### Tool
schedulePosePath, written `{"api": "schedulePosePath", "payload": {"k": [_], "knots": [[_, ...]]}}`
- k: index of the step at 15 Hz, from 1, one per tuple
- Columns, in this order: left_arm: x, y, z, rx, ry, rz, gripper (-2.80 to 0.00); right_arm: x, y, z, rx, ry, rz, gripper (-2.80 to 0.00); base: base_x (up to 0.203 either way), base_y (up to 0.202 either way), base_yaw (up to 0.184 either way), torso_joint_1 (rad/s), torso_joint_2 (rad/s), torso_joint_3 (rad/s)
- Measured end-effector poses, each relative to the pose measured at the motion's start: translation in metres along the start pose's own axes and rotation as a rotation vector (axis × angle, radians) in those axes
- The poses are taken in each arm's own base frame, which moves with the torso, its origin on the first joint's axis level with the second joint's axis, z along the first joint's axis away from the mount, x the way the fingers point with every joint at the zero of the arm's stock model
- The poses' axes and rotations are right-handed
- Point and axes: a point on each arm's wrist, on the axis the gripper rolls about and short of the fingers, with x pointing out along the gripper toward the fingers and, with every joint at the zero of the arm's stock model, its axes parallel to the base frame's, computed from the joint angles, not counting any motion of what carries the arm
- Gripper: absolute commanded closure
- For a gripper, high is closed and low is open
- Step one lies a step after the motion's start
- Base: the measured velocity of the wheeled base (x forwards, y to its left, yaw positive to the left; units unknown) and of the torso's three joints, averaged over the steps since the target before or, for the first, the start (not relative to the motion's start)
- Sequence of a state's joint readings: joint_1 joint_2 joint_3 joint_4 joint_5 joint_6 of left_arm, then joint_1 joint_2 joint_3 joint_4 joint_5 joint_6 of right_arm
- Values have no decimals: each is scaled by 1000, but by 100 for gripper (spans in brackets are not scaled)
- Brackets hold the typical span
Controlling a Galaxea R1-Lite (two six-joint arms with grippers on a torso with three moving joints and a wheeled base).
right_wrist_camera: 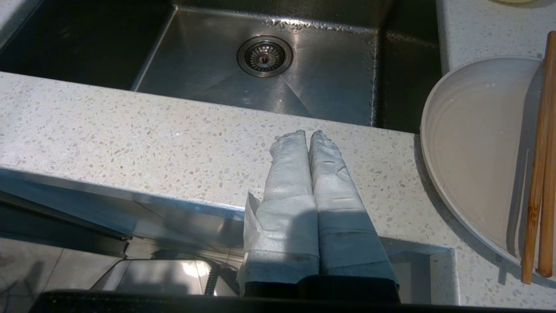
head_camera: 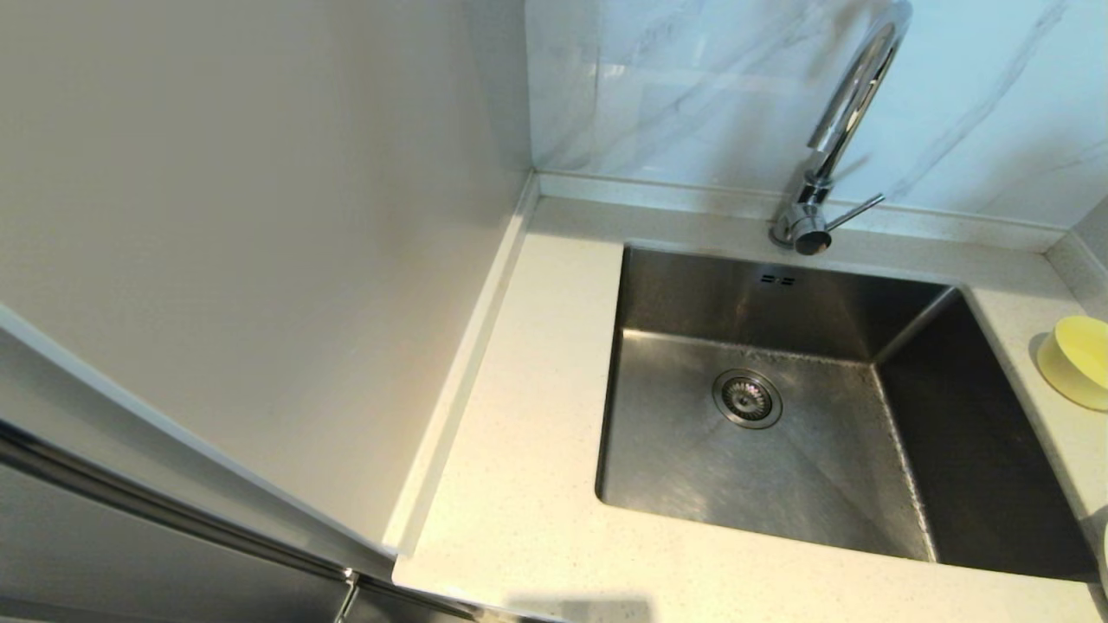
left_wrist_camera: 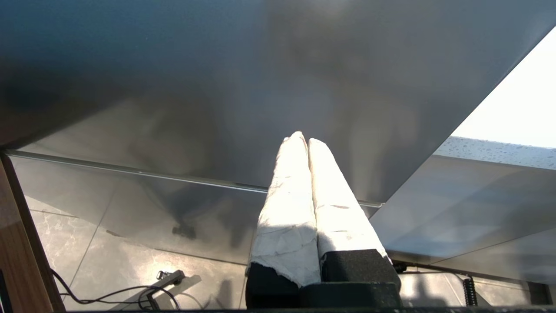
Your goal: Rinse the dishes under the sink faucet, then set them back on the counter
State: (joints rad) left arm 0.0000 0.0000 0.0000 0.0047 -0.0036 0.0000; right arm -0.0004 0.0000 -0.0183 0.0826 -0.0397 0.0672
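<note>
The steel sink (head_camera: 675,467) is empty, its drain strainer (head_camera: 747,398) bare; the chrome faucet (head_camera: 831,138) rises behind it with no water running. A pastel-yellow bowl (head_camera: 1078,359) sits on the counter (head_camera: 519,433) at the far right edge of the head view. The cream plate (right_wrist_camera: 473,148) lies on the counter right of the sink, with the brown chopsticks (right_wrist_camera: 538,165) across it. My right gripper (right_wrist_camera: 307,134) is shut and empty, low over the counter's front edge, left of the plate. My left gripper (left_wrist_camera: 302,138) is shut and empty, parked above counter level beside a dark steel panel.
A plain wall panel (head_camera: 216,216) stands along the counter's left. The marble wall (head_camera: 692,86) backs the raised rim. Stainless cabinet fronts (left_wrist_camera: 173,87) and a tiled floor with cables (left_wrist_camera: 108,295) lie below.
</note>
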Motion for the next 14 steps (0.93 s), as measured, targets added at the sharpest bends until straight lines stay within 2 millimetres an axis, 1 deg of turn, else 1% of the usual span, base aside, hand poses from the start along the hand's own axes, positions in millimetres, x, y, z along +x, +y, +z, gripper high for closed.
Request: {"api": "schedulePosePath", "payload": {"k": [14], "knots": [[0, 0, 0, 0, 0, 0, 0, 0, 0, 0, -1, 0, 0, 0, 0, 0, 0, 0, 0, 0]]}}
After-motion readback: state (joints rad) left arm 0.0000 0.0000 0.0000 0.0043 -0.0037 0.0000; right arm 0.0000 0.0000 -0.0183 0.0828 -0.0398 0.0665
